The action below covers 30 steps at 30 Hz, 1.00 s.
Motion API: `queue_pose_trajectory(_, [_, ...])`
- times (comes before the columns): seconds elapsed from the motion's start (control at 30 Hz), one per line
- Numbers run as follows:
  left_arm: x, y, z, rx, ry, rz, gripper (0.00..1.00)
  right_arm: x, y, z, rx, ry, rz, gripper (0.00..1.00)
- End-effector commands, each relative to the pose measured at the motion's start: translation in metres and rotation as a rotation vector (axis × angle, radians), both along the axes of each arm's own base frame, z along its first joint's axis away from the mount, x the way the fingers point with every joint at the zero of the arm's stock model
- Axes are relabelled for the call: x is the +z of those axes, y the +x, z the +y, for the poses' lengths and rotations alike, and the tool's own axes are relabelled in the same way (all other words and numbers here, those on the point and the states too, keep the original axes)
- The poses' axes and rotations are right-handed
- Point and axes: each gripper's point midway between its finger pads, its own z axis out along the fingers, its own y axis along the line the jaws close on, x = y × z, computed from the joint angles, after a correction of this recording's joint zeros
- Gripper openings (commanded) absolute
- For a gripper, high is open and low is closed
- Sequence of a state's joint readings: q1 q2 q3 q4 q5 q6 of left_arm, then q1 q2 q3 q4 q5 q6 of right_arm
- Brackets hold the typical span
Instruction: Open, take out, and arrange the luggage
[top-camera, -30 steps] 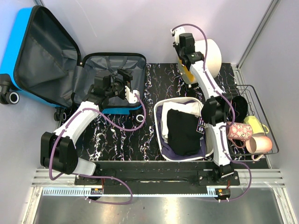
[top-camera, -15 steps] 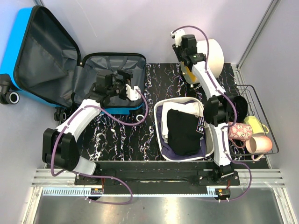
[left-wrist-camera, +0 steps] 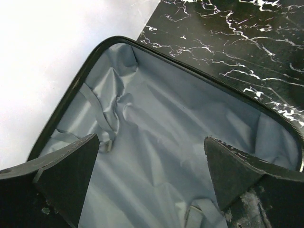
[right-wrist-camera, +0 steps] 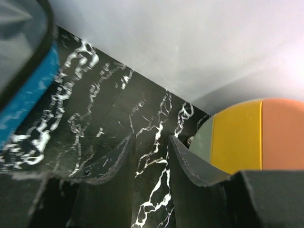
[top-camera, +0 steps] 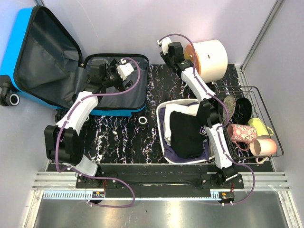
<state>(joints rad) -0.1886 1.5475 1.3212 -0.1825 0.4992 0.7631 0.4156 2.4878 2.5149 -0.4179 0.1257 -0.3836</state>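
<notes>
a lab test cell: white partition walls [top-camera: 118,28] and aluminium rail frame [top-camera: 156,183].

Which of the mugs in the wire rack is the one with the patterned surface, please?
The pink floral-patterned mug at the wire rack's left edge; the yellow mug and peach mug beside it are plain.

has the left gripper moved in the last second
Yes. The left gripper went away from the arm bases, deeper over the open luggage, toward its far rim.

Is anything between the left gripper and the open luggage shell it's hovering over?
Nothing visible. The left gripper, jaws wide apart, hangs over the luggage, and only bare grey lining and loose straps show between its fingers.
</notes>
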Motion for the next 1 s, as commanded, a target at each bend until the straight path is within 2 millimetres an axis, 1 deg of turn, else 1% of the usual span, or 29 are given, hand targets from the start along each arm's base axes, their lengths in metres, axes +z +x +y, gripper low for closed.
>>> queue_pose_trajectory(0.0, [0.014,-0.004,-0.010,0.007,-0.115,0.044,0.99,-0.004,0.028,-0.029,-0.133,-0.063,-0.096,0.42])
queue_pose_trajectory(0.03, [0.013,-0.004,-0.010,0.008,-0.117,0.048,0.99,-0.007,0.031,-0.033,-0.155,-0.069,-0.104,0.43])
queue_pose_trajectory(0.07, [0.012,-0.004,-0.009,0.011,-0.119,0.053,0.99,-0.013,0.034,-0.040,-0.188,-0.080,-0.105,0.43])
queue_pose_trajectory(0.13, [0.011,-0.004,-0.010,0.010,-0.119,0.057,0.99,-0.016,0.042,-0.053,-0.228,-0.091,-0.131,0.45])
queue_pose_trajectory(0.17, [0.009,-0.004,-0.010,0.009,-0.119,0.062,0.99,-0.023,0.045,-0.062,-0.265,-0.111,-0.134,0.46])
queue_pose_trajectory(0.2, [0.009,-0.004,-0.009,0.012,-0.118,0.061,0.99,-0.021,0.049,-0.071,-0.288,-0.121,-0.155,0.46])
queue_pose_trajectory(0.23, [0.007,-0.003,-0.009,0.011,-0.119,0.065,0.99,-0.022,0.052,-0.079,-0.311,-0.132,-0.162,0.47])
queue_pose_trajectory(0.27, [0.007,-0.003,-0.009,0.011,-0.119,0.065,0.99,-0.032,0.055,-0.090,-0.346,-0.153,-0.157,0.47])
queue_pose_trajectory(0.3, [0.007,-0.002,-0.008,0.011,-0.120,0.066,0.99,-0.028,0.059,-0.097,-0.365,-0.158,-0.175,0.49])
queue_pose_trajectory(0.33, [0.006,-0.003,-0.008,0.011,-0.122,0.072,0.99,-0.030,0.062,-0.112,-0.394,-0.166,-0.176,0.49])
queue_pose_trajectory(0.37, [0.005,-0.002,-0.009,0.008,-0.121,0.074,0.99,-0.036,0.064,-0.123,-0.427,-0.178,-0.173,0.49])
queue_pose_trajectory(0.4, [0.005,-0.002,-0.009,0.007,-0.120,0.073,0.99,-0.036,0.066,-0.131,-0.440,-0.185,-0.178,0.49])
queue_pose_trajectory(0.43, [0.004,-0.002,-0.009,0.006,-0.120,0.076,0.99,-0.037,0.068,-0.146,-0.467,-0.191,-0.179,0.49])
queue_pose_trajectory(0.5, [0.003,-0.002,-0.009,0.007,-0.121,0.080,0.99,-0.041,0.070,-0.159,-0.493,-0.203,-0.182,0.49])
queue_pose_trajectory(0.53, [0.002,-0.002,-0.009,0.006,-0.121,0.083,0.99,-0.039,0.072,-0.171,-0.507,-0.206,-0.186,0.49])
queue_pose_trajectory(0.63, [0.001,-0.002,-0.009,0.003,-0.120,0.092,0.99,-0.040,0.076,-0.185,-0.517,-0.220,-0.198,0.49])
queue_pose_trajectory(0.67, [-0.001,-0.001,-0.009,0.002,-0.117,0.096,0.99,-0.042,0.078,-0.194,-0.526,-0.224,-0.202,0.48])
queue_pose_trajectory(0.77, [-0.001,0.001,-0.008,0.005,-0.119,0.099,0.99,-0.041,0.081,-0.209,-0.532,-0.231,-0.207,0.47])
queue_pose_trajectory(0.8, [0.000,0.002,-0.008,0.002,-0.120,0.099,0.99,-0.045,0.081,-0.214,-0.532,-0.239,-0.202,0.47])
queue_pose_trajectory(0.87, [0.000,0.003,-0.008,0.005,-0.120,0.101,0.99,-0.043,0.082,-0.220,-0.529,-0.245,-0.206,0.47])
queue_pose_trajectory(0.9, [-0.002,0.004,-0.007,0.007,-0.119,0.109,0.99,-0.047,0.081,-0.227,-0.533,-0.256,-0.200,0.47])
queue_pose_trajectory(0.97, [-0.002,0.006,-0.007,0.012,-0.122,0.111,0.99,-0.044,0.081,-0.231,-0.520,-0.255,-0.200,0.47])
